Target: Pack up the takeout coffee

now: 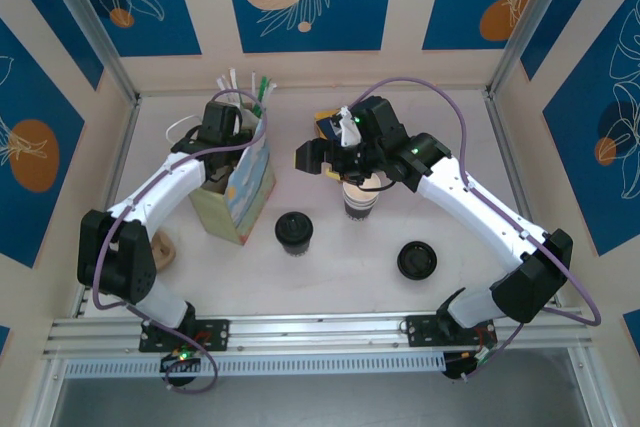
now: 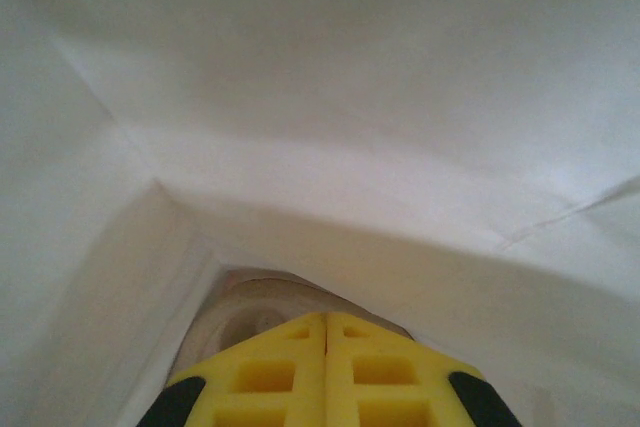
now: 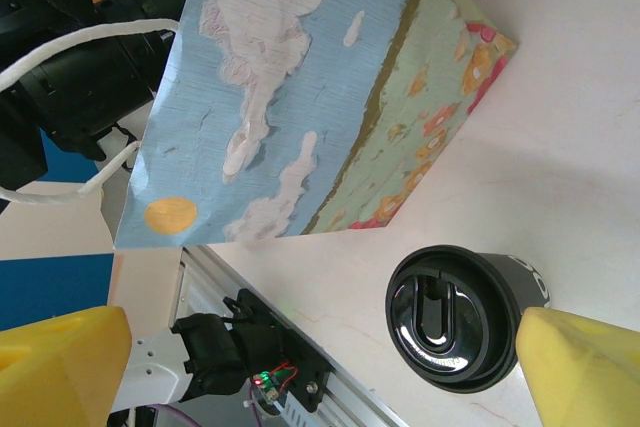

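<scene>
As you look down from the top camera: both arms bend in over the table [image 1: 470, 287].
Left gripper [image 1: 222, 135]: sunk into the mouth of the paper bag [image 1: 248, 192]; the bag walls hide its fingers from you here.
Right gripper [image 1: 325, 159]: spread wide with nothing between the fingers, held over the table just behind the striped cup [image 1: 360, 199].
Takeout coffee [image 1: 293, 230]: upright on the table with its black lid on, just right of the bag and outside it.
Striped cup: lidless and upright, its top partly covered by the right wrist.
Loose lid [image 1: 416, 260]: flat on the table, to the right of the coffee and well apart from the bag.
From the left wrist camera: you are looking down inside the bag.
Left gripper [image 2: 327, 367]: yellow fingers [image 2: 270, 377] pressed together with no gap, and nothing visibly pinched between them.
Bag interior [image 2: 330, 97]: white paper folds all around; a pale round shape [image 2: 250, 312] lies at the bottom just ahead of the fingertips, too blurred for you to name.
From the right wrist camera: you look down past the open fingers.
Right gripper [image 3: 320, 362]: the two yellow fingers [image 3: 575, 372] stand far apart at the frame's lower corners, holding nothing.
Takeout coffee [image 3: 455, 317]: lid facing you, beside the right-hand finger; you cannot tell whether they touch.
Paper bag [image 3: 310, 97]: printed with sky, clouds and flowers, standing near the coffee but apart from it, the left arm [image 3: 80, 67] at its mouth.
</scene>
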